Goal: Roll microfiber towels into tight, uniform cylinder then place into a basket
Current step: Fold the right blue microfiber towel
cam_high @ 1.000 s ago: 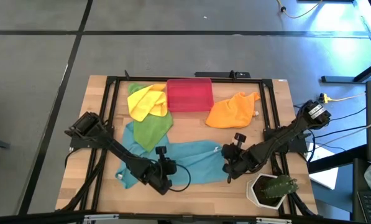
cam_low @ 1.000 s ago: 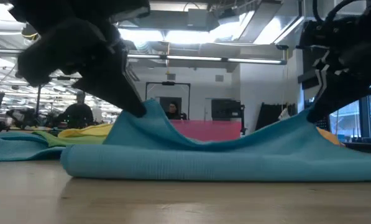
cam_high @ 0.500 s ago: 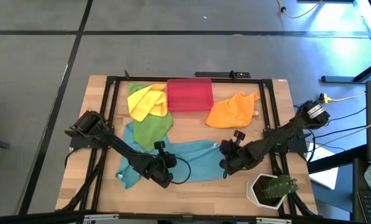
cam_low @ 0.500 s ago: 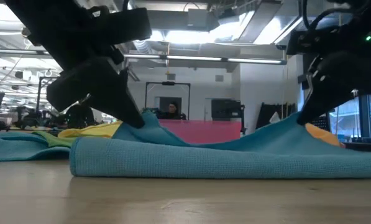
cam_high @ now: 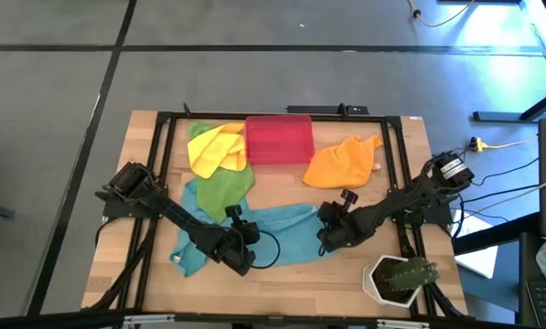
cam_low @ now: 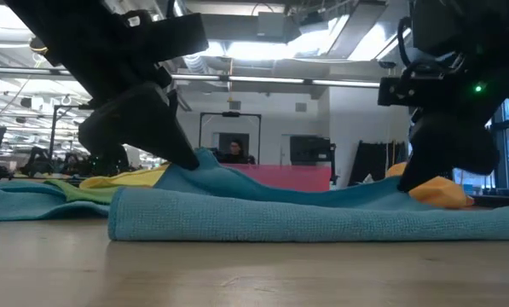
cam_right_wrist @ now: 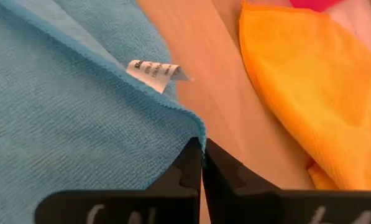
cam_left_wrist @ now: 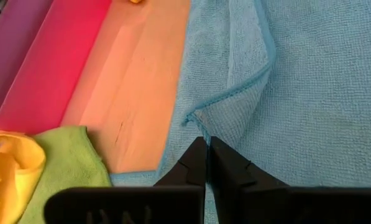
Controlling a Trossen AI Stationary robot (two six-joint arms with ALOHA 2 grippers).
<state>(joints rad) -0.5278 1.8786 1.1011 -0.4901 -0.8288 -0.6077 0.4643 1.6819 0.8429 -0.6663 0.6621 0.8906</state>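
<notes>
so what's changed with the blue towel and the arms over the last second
Both end effectors, the left and the right, stay shut on the teal towel and have carried its near edge away from the table's front, toward the basket. The fold now lies doubled and lower; the right one moved furthest. The yellow, green and orange towels, basket and plant pot stayed put.

Two dark, matte-black arms of chunky jointed segments — thin black cable looped just behind the left gripper (cam_high: 243, 249), round knob atop the housing behind the right gripper (cam_high: 328, 239). Small green indicator light above its tapered, angular black fingers (cam_right_wrist: 186, 167).
</notes>
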